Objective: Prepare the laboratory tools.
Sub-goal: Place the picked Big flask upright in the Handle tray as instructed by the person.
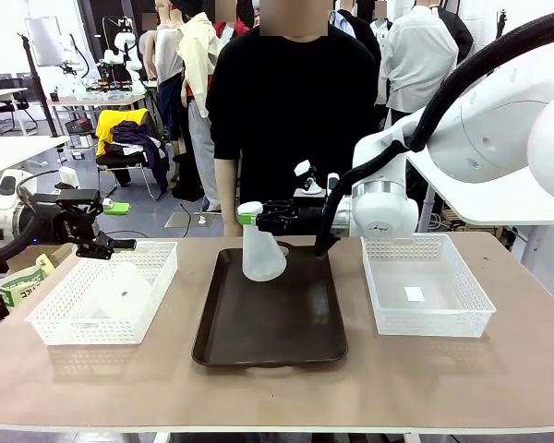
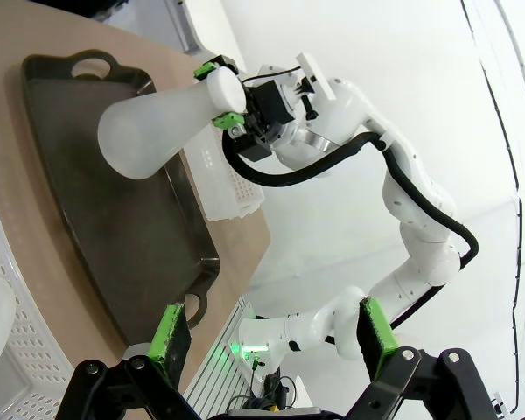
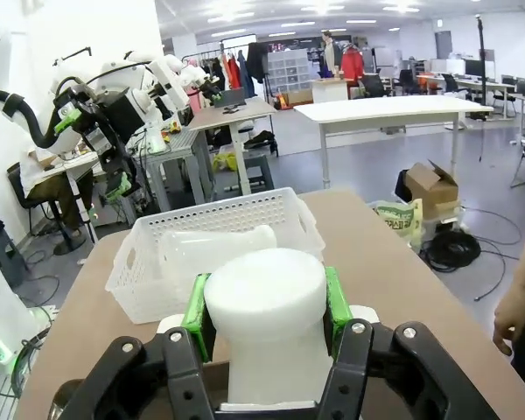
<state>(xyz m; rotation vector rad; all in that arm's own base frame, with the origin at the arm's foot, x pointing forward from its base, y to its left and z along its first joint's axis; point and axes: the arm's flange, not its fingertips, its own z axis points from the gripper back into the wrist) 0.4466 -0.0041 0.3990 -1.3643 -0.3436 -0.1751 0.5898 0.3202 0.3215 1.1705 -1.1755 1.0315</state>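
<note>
**One flask held at the tray, one lying in a basket**

A green and white packet (image 1: 18, 284) sits off the surface, beyond its left edge. It has print on it, but the print is too small to read. A small white tag (image 1: 414, 293) lies in the right basket (image 1: 475, 309). I cannot tell if anything is written on it. A person in a black top (image 1: 291, 120) stands at the far side, right behind the dark tray (image 1: 268, 332).

The right gripper (image 1: 256, 216) is pinching the neck of a flask (image 1: 263, 258), with one green pad on each side. The flask is upright at the far end of the tray. I cannot tell if its bottom touches the tray.

The left gripper (image 1: 118, 226) is spread wide with nothing in it. It hangs over the far side of the left basket (image 1: 51, 328). The second flask (image 1: 122, 293) lies on its side in that basket, below the left gripper and apart from it.
</note>
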